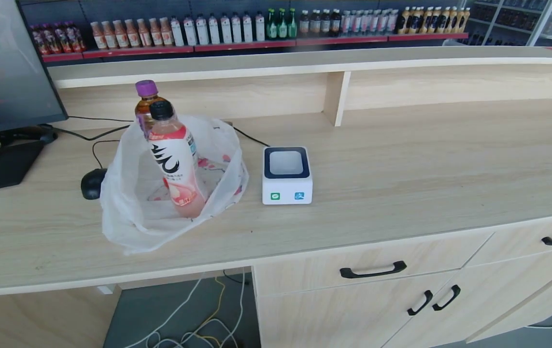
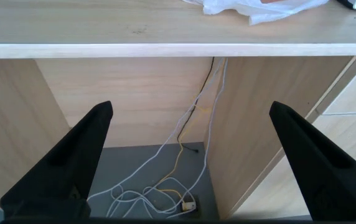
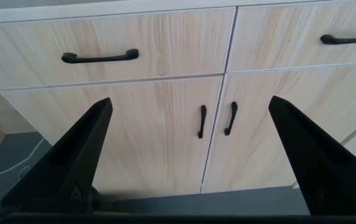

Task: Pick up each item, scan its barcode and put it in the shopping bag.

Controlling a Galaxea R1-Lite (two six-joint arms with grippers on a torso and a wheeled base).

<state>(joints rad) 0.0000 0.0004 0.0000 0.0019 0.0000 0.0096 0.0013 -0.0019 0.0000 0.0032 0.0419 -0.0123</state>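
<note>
- Your left gripper [image 2: 190, 109] has its two black fingers [image 2: 81, 152] spread wide. Nothing lies between them and they touch nothing.
- Your right gripper [image 3: 189, 102] has its fingers [image 3: 78, 155] at the same wide spread, also holding nothing and touching nothing.
- The white shopping bag [image 1: 131, 212] sits open on the wooden counter [image 1: 401, 164], just left of the white scanner [image 1: 287, 176].
- Two bottles stand in the bag. The pink bottle with a black cap [image 1: 176, 159] leans at the front, and the brown bottle with a purple cap [image 1: 146, 104] stands behind it.
- Both sets of fingers are below the counter top, well apart from the bag and the bottles.
- The left wrist view faces the open bay under the counter. A fold of the bag [image 2: 259, 9] shows above the counter's edge, and loose cables [image 2: 165, 186] lie on the floor below.
- The right wrist view faces the cabinet front, with a black drawer handle [image 3: 100, 57] above and two upright door handles [image 3: 216, 119] between the fingers.
- The head view also shows a black mouse [image 1: 93, 183] touching the bag's left side and a monitor [image 1: 10, 63] at the far left.
</note>
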